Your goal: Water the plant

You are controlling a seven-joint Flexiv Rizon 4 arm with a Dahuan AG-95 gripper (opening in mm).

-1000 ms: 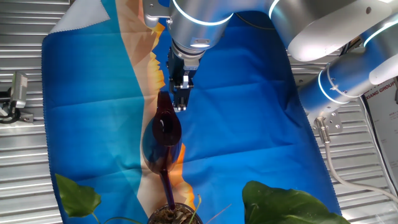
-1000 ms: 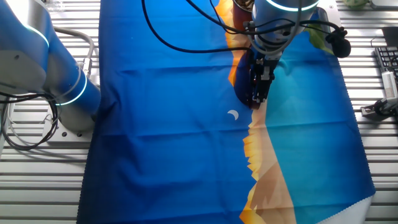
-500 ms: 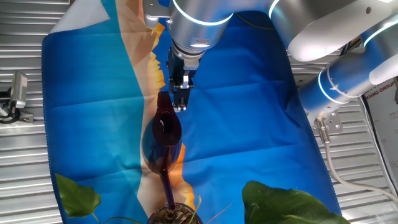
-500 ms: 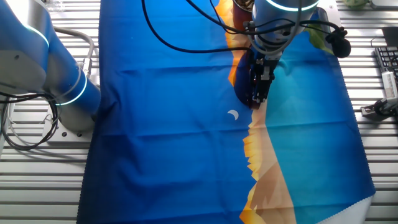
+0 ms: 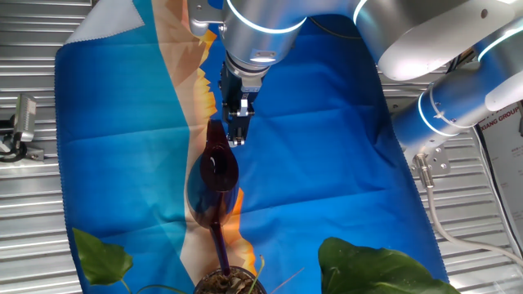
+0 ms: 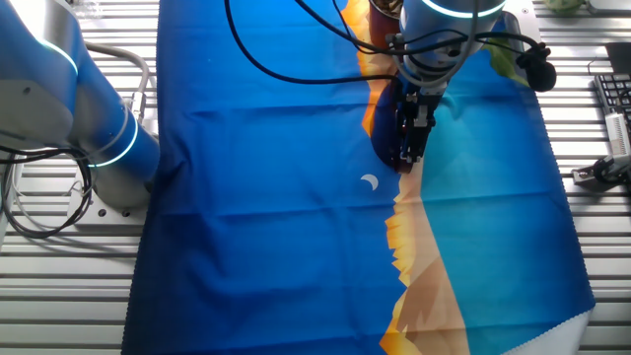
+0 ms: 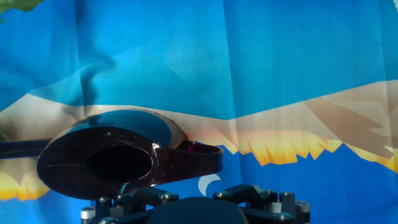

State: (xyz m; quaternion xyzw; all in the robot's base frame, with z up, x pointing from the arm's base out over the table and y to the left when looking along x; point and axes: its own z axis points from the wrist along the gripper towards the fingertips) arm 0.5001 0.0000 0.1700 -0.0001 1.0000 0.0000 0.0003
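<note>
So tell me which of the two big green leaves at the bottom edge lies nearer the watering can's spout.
The smaller leaf at bottom left. It sits closer to the dark red watering can's spout tip over the pot than the broad leaf at bottom right.

From one fixed view, my tool (image 5: 235, 131) hangs over the middle of the cloth (image 5: 327, 155) that covers the tabletop (image 5: 33, 212). The watering vessel (image 5: 214, 175) sits just in front of my tool, its handle end at my fingers and its spout (image 5: 221, 245) running away from me to the plant (image 5: 225, 282) at the cloth's near edge. The spout tip lies over the pot, with one leaf (image 5: 102, 255) to the left of the pot and another leaf (image 5: 380, 268) to its right. A clamp (image 5: 20, 126) lies on the bare tabletop off the cloth's left side. In the hand view the vessel lies ahead and to the left of my tool.
</note>
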